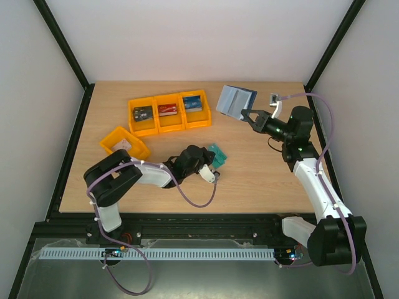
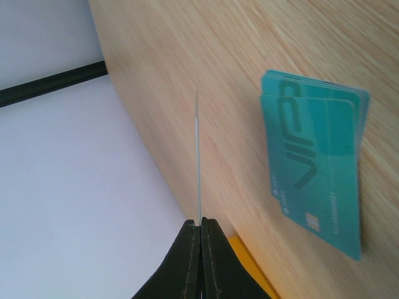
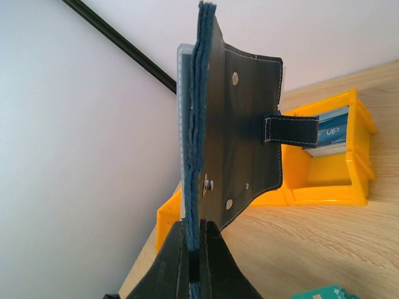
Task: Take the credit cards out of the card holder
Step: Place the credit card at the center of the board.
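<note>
The left pincer point(image 2: 201, 227) is closed tight on a thin card point(image 2: 198, 156), which is seen only by its edge, so I cannot tell its colour. The card is held above the table point(image 2: 187, 50). At about 3 o'clock from this pincer in the top view, just beside it, a small stack of teal cards point(image 2: 315, 168) lies flat on the table. Further out, at about 11 o'clock, are three joined orange bins point(image 1: 169, 129). Credit cards point(image 1: 167, 109) lie in them, dark, red and blue, one colour in each bin. A single orange bin point(image 1: 112, 136) at 9 o'clock holds something pale point(image 1: 124, 145).

The right pincer point(image 3: 194, 230) is closed on the lower edge of the card holder point(image 3: 243, 124). It holds it upright in the air at about 1 o'clock on the table. The clasp tab point(image 3: 292, 129) hangs free.

I judge that the task is well along, because many cards are already outside. The card in the left pincer is not yet put down. Whether the sleeves have more cards inside is hidden, as the holder shows mostly its edge and its dark outer side.
</note>
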Robot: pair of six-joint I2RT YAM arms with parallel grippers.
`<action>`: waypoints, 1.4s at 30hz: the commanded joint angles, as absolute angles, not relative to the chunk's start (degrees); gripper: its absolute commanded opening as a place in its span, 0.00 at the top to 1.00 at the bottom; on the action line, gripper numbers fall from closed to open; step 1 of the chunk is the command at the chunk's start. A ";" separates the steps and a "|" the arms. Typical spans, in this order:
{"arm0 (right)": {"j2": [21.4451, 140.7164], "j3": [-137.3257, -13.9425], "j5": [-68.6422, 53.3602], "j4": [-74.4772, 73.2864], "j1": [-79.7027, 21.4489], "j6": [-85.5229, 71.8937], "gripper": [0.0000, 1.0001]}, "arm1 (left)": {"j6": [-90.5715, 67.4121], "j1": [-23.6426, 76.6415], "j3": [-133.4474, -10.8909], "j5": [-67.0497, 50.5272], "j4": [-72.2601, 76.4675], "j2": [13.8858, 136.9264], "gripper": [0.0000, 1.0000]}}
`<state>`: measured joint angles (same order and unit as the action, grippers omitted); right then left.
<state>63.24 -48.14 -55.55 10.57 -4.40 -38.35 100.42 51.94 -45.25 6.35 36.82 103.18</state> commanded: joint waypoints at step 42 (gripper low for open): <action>59.39 -51.84 -68.07 4.96 -11.64 -27.26 0.98 | 14.82 18.53 -85.02 -54.84 -40.13 83.02 0.01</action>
